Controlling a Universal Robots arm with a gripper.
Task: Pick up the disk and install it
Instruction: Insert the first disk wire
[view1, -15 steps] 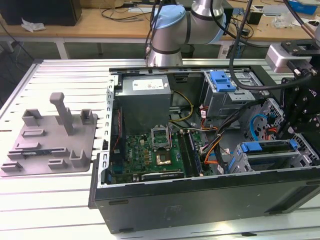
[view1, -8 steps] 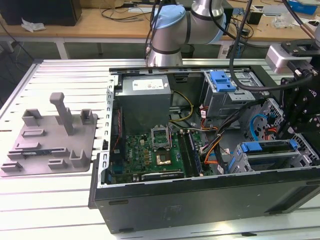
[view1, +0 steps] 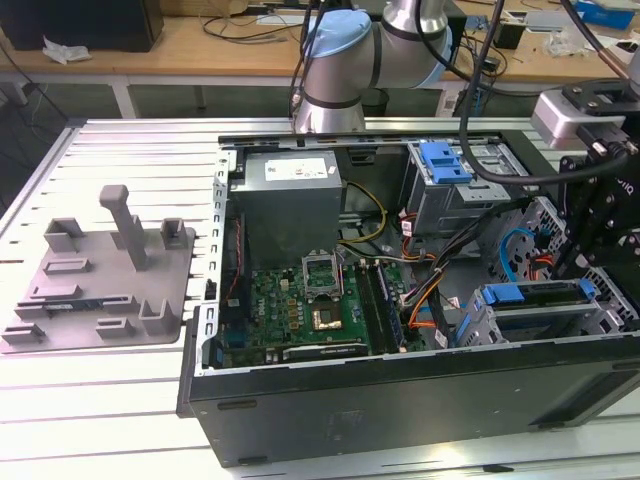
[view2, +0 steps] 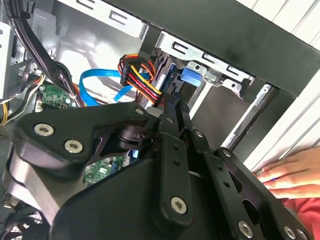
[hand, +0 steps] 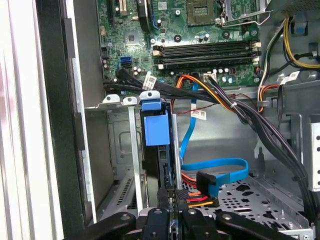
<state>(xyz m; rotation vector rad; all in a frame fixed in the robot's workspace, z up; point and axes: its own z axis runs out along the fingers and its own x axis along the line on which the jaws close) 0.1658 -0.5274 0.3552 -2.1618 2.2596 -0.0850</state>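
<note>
Up front, one black claw (hand: 169, 194) clamped shut on the single disk (hand: 155, 131), edge-on in its bay (hand: 117, 150). One hand (view2: 282, 172) flat just outside the case (view2: 225, 35).

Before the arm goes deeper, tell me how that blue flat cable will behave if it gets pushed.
The blue flat cable lies in a loose curve, so it probably bends aside easily rather than resisting. It looks thin and light, likely springing back once released. Its black plug sits close to the orange wires, so a push might snag there.
</note>
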